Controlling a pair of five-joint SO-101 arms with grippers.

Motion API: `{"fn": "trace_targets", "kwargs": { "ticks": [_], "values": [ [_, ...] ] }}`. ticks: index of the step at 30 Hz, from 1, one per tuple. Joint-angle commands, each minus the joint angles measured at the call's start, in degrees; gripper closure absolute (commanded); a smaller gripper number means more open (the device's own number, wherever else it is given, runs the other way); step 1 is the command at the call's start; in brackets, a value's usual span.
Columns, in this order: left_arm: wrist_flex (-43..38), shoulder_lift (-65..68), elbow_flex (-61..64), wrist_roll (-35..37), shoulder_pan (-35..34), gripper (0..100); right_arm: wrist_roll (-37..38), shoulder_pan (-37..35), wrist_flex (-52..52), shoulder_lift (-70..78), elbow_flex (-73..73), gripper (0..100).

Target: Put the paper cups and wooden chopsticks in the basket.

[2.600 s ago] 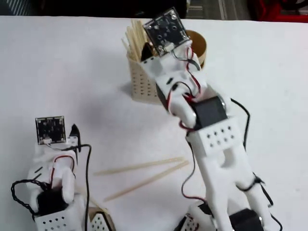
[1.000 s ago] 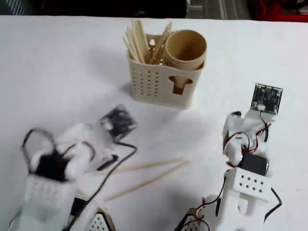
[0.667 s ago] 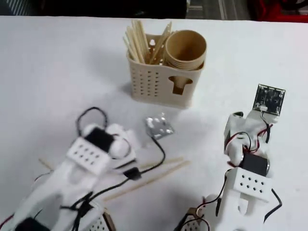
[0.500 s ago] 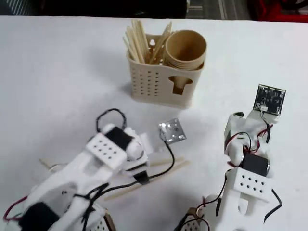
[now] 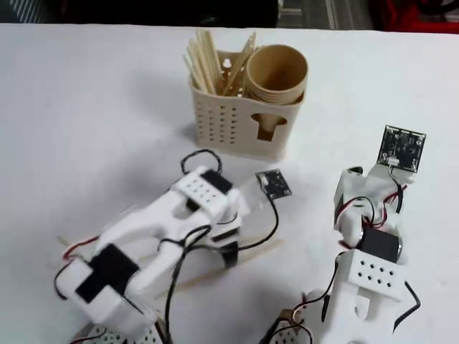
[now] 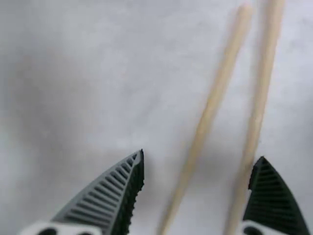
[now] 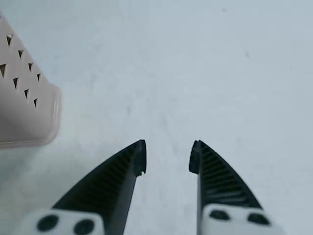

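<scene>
White tabletop (image 5: 86, 107) lies under both arms, and your work has changed sides. A couple of seconds ago the right arm (image 5: 366, 229) was stretched out over the basket (image 5: 240, 125). It has since pulled back and folded up. Its right pincer (image 7: 167, 147) hangs with jaws apart and empty above bare table, with a corner of the basket just off to one side of it. The paper cups (image 5: 276, 68) now stand stacked in the basket next to a bundle of chopsticks (image 5: 208, 61), so I judge the cup part done.

Meanwhile the left arm (image 5: 179, 222), parked a moment ago, has swung out across the table. Your left pincer (image 6: 201, 156) is spread wide and holds nothing. Two loose chopsticks (image 6: 210, 117) lie on the table ahead of it, running away from the fingertips. One sits about mid-gap between the jaws. The other runs close along the inner edge of the dark finger (image 6: 269, 191). I cannot tell whether the fingertips have reached the table.

These two sticks are not the last items outside the basket; another lies partly under the left arm. Before you close, check that the outer stick is truly inside the jaws, or it may roll off when you squeeze.
</scene>
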Motion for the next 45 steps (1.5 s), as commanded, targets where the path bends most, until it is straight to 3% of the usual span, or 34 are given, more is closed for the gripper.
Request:
{"fn": "trace_targets", "kwargs": {
  "ticks": [1, 9, 17, 26, 35, 45],
  "values": [
    [2.99, 2.33, -5.45, 0.97, 1.36, 66, -0.62, 0.31, -0.75, -1.27, -0.18, 83.9],
    [4.48, 4.79, -5.8, 1.23, 8.75, 72, -0.62, 0.4, -0.75, -1.27, -0.18, 83.9],
    [3.96, 5.49, -5.71, 10.02, 9.19, 73, -0.62, 0.31, -0.75, -1.27, -0.18, 83.9],
    [8.0, 17.71, -15.65, 11.25, 9.63, 98, -0.62, 0.22, -0.66, -1.27, -0.18, 83.9],
    [13.45, 19.3, -19.43, 9.32, 9.63, 98, -0.62, 0.22, -0.57, -1.27, -0.09, 83.9],
    [20.48, 3.03, -18.46, 9.32, 8.22, 98, -0.62, 0.22, -0.66, -1.27, -0.09, 84.0]
  ]
}}
